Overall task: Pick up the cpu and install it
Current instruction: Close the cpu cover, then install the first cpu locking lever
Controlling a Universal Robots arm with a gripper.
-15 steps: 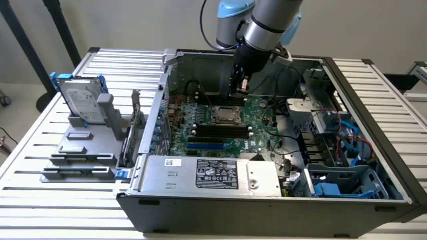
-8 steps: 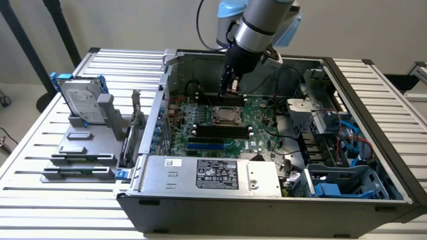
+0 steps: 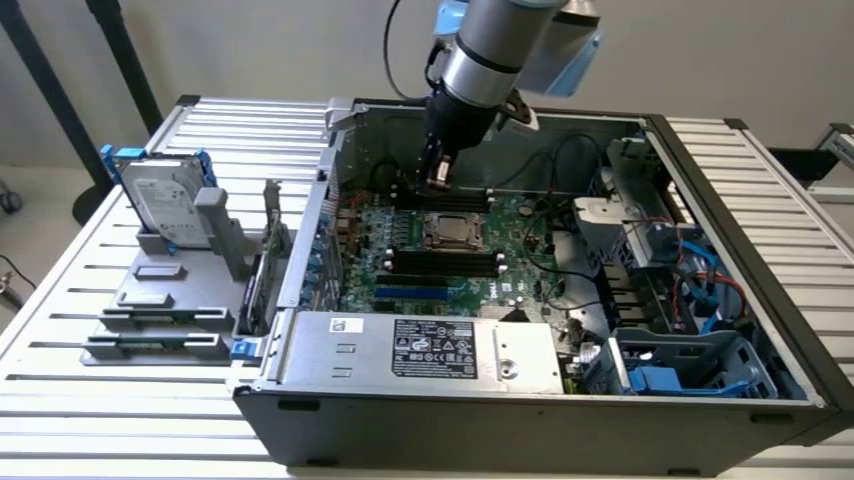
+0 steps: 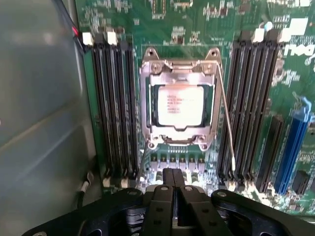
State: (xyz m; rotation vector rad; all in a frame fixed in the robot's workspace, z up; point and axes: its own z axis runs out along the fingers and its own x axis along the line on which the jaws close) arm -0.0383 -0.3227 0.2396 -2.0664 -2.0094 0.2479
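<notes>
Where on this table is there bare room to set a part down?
Bare slats of the table show at the exterior view's lower left, below the grey fixture, and at its right, beside the computer case. Inside the case it is crowded: memory slots flank the cpu, with the shut tool above.

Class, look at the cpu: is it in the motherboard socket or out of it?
In. The cpu lies flat inside the metal socket frame, which surrounds it on all sides.
</notes>
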